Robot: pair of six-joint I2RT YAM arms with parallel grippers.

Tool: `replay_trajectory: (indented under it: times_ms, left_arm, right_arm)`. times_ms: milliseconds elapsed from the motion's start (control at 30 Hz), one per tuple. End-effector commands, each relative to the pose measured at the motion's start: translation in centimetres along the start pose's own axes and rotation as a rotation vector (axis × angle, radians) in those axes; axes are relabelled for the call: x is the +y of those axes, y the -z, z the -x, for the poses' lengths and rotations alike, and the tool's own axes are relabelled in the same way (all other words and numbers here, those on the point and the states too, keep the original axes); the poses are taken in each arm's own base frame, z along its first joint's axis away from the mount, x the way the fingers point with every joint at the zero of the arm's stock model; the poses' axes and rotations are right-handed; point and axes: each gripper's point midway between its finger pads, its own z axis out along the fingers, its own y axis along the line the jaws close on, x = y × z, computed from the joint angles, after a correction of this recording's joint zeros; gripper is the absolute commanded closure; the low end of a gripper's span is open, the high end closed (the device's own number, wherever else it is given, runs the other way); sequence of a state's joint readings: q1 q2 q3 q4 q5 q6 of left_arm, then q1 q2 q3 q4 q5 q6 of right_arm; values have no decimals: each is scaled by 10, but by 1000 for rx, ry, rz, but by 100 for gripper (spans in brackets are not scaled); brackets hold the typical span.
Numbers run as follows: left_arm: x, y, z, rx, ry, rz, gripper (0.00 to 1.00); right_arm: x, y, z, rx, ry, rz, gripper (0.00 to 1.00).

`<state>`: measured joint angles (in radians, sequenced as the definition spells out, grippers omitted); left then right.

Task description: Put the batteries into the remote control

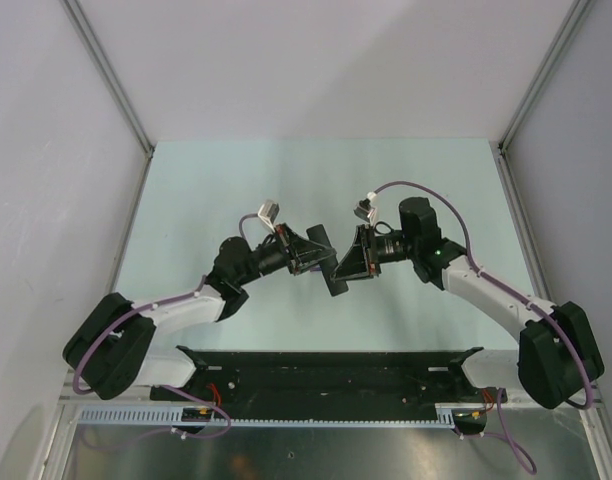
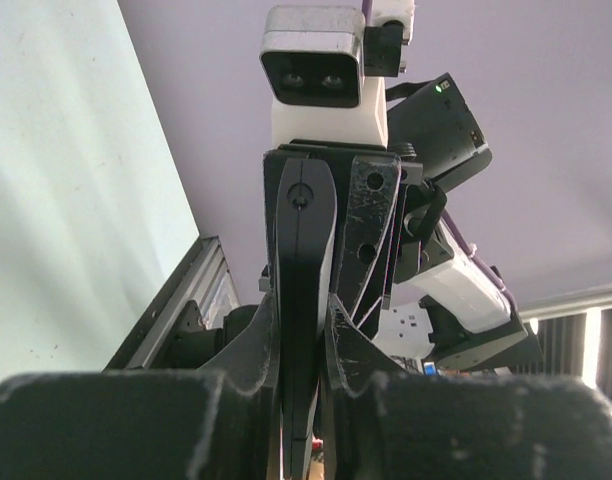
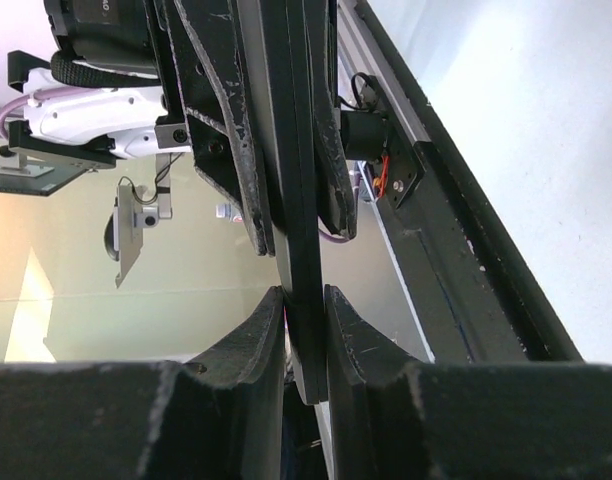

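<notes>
The slim black rectangular remote control (image 1: 334, 280) hangs over the middle of the pale green tabletop (image 1: 236, 180), well away from every edge, and is gripped from both sides. The left pincer (image 1: 308, 252) is pressed tight on the bar, its fingers (image 2: 266, 345) flat against the long faces. The right pincer (image 1: 354, 262) pinches the same bar from the opposite side, and its fingers (image 3: 258, 335) touch it too.

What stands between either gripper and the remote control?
Nothing visible: the left gripper and the right gripper are both shut on the remote control, holding it up between them above the table.
</notes>
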<state>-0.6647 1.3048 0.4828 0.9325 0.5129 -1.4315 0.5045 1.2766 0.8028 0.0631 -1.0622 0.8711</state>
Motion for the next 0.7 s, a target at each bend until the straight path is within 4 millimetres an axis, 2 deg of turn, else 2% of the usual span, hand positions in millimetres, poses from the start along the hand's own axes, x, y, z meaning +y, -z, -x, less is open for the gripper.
replay_trajectory:
  times_ms: [0,267,400,433,533,567,667]
  left_arm:
    - [-52,19,-86,338,-37,-184,100]
    - [-47,23,-97,356,-29,-175,100]
    - [-45,23,-95,345,-37,-172,100]
    - [-45,23,-95,344,-39,-173,100]
    - [-42,20,-86,321,-43,-165,100]
    - [-41,19,-82,311,-45,-161,100]
    - [-39,15,-66,275,-55,-154,100]
  right_arm:
    - [-8,-1,79,-299,100,-119,88]
    - [-8,1,92,-328,104,-119,87]
    - [-2,2,91,-317,125,-101,84]
    - [0,2,88,-302,133,-92,82]
    - [7,6,79,-280,167,-86,65]
    - [12,8,77,-278,180,-80,57]
    - [17,11,68,-250,190,-74,45]
